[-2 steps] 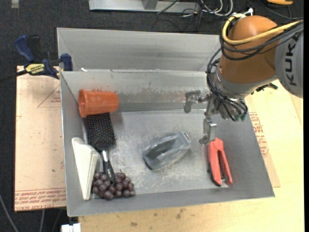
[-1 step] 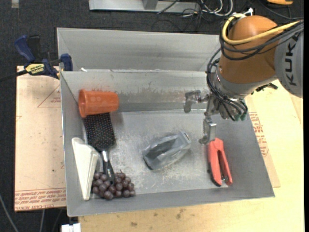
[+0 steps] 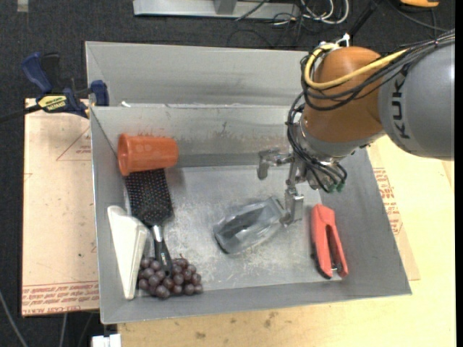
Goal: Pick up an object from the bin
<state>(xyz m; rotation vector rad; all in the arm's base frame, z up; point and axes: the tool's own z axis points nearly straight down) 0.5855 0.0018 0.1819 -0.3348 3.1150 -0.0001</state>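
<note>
My gripper [image 3: 292, 207] hangs low in the right half of the bin, its tip at the right end of a clear plastic cup [image 3: 244, 227] that lies on its side on the bin floor. Whether it touches the cup I cannot tell. A red stapler [image 3: 327, 240] lies just right of the gripper, near the bin's right wall, apart from it.
Along the left wall lie an orange cup [image 3: 147, 153] on its side, a black hairbrush [image 3: 150, 201], a white wedge-shaped piece [image 3: 128, 248] and a bunch of dark purple grapes [image 3: 170, 277]. The arm's orange cover and cables sit above the gripper.
</note>
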